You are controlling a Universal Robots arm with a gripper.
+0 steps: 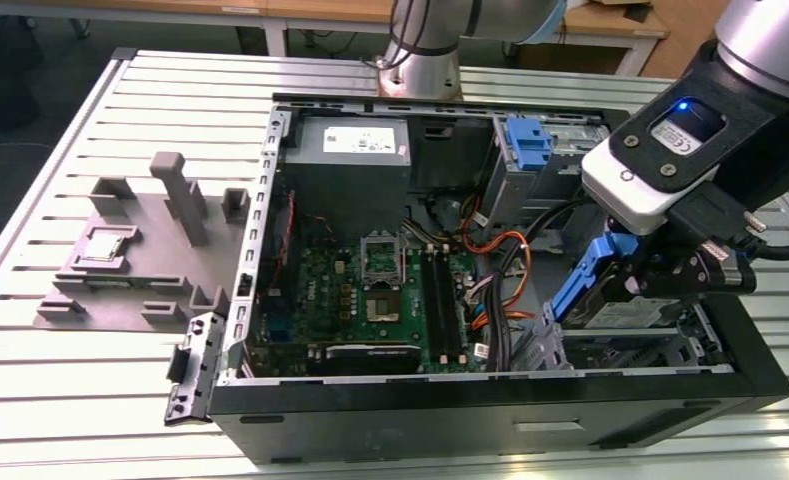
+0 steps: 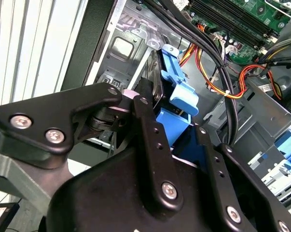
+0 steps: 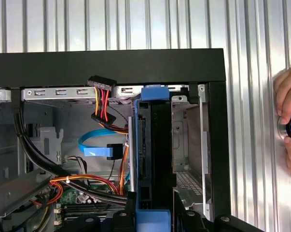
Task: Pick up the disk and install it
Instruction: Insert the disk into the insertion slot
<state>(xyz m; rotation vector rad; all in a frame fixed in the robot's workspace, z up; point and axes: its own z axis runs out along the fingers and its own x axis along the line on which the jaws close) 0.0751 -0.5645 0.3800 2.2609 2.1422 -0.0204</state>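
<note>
Exterior view has the jaws clamped on the disk (image 1: 581,282), held tilted on edge between them; just below the jaws sits the drive bay (image 1: 634,350) of the open computer case (image 1: 408,415)

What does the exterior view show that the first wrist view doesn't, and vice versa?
Exterior view adds: the power-supply box at the back of the case, the upright blue bracket next to it, and the grey fixture tray on the exterior view's left.

First wrist view adds: a person's hand beside the case over the slatted table, and a blue flat cable inside the case.

Shared: the disk in its blue carrier, held by the gripper by the metal drive cage; the black case; the slatted table.
</note>
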